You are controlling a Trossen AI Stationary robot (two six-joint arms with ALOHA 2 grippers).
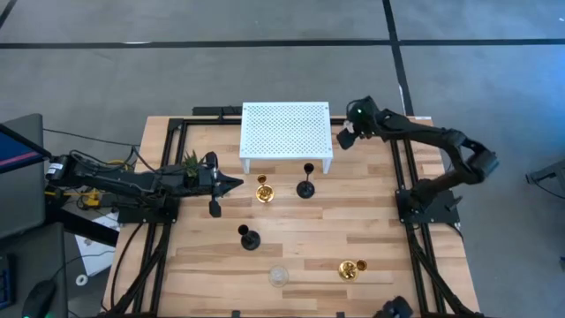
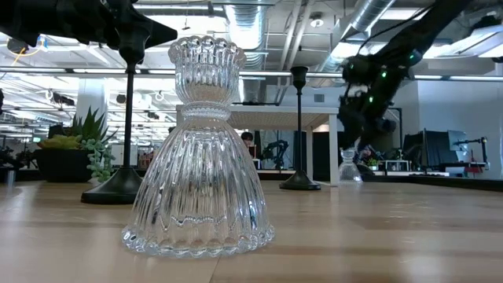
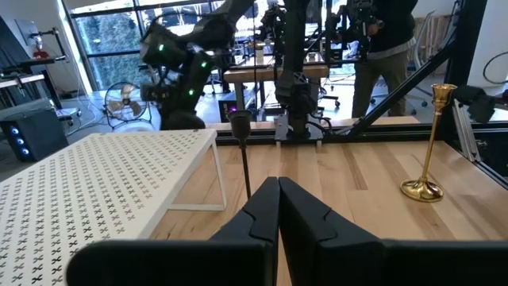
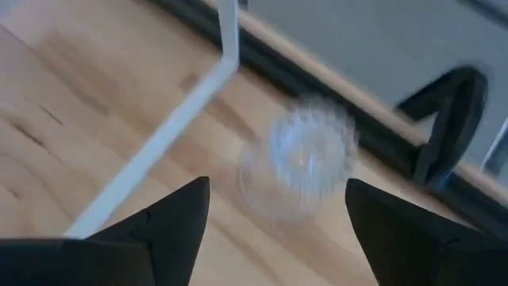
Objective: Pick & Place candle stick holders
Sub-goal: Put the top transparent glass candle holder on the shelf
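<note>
Six holders on the wood table, all upright, stems vertical. Gold holder point(image 1: 263, 192) and black holder point(image 1: 305, 187) stand just in front of the white perforated metal rack point(image 1: 286, 129); both have thin stems on round flared bases, the gold one shiny. Second black holder point(image 1: 249, 238) sits mid-table, left of centre. Second gold holder point(image 1: 350, 268) sits near the front edge on the right. Clear glass holder point(image 1: 279, 276), ribbed, bell-shaped base with scalloped top, stands at the front edge, close to the low camera. Second glass holder point(image 4: 302, 163) stands by the rack's right leg, blurred in the right wrist view. Right gripper point(image 4: 274, 210) hangs directly above it, fingers spread wide, holding nothing. Left gripper point(image 1: 231, 183) waits left of the first gold holder, jaws pressed together, empty. Green plant point(image 1: 189, 162) beside left arm.
</note>
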